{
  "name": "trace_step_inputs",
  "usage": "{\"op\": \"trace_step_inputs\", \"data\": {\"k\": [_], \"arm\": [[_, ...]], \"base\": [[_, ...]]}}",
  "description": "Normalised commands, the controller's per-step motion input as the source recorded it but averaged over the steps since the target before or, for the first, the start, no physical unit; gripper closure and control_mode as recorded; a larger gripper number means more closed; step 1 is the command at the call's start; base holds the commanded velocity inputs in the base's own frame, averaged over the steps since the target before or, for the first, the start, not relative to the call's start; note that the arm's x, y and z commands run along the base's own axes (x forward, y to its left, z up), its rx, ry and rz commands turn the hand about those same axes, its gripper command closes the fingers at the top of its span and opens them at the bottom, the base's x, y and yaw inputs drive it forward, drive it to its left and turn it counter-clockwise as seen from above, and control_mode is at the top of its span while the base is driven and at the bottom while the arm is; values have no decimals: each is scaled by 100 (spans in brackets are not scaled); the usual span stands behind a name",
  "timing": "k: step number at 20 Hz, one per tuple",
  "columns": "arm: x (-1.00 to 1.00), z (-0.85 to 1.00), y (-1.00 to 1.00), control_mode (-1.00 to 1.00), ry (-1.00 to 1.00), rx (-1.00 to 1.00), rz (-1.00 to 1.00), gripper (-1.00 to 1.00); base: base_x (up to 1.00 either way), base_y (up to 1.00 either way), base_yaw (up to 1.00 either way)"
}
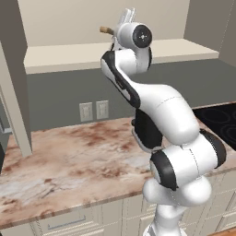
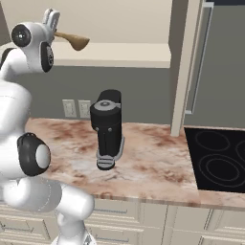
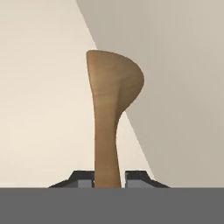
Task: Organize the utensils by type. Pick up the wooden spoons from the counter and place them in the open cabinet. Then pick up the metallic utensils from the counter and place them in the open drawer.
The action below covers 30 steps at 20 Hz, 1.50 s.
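Observation:
My gripper (image 3: 108,179) is shut on the handle of the larger all-tan wooden spoon (image 3: 111,109). The spoon's round bowl points away from the hand, toward the pale inside of the open cabinet. From the right base camera the spoon (image 2: 72,41) hangs level just above the cabinet's flat shelf (image 2: 129,51), with the gripper (image 2: 52,26) raised at the upper left. From the left base camera the handle's end (image 1: 106,30) sticks out beside the gripper (image 1: 125,18), over the shelf (image 1: 64,56). The other spoon, the metal utensils and the drawer are out of view.
The marble counter (image 1: 69,152) runs below the arm. A black upright appliance (image 2: 107,129) stands on it by the wall outlets (image 2: 75,108). A black cooktop (image 2: 220,160) lies at the right. A cream upright panel (image 2: 184,67) borders the shelf's right end.

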Motion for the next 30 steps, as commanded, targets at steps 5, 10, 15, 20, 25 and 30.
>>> {"op": "trace_step_inputs", "data": {"k": [5, 10, 15, 20, 25, 30], "arm": [[39, -9, 37, -100, 25, 10, -3, 100], [60, -14, 26, -100, 28, 11, -2, 100], [49, -45, 29, -100, 9, 4, 0, 100], [32, -59, 35, -100, 0, 3, -1, 100], [26, -54, 30, -100, 0, 5, -8, 100], [46, -40, 22, -100, 0, 12, -15, 100]], "base": [[0, 0, 0], [0, 0, 0], [0, 0, 0], [0, 0, 0], [0, 0, 0], [0, 0, 0]]}}
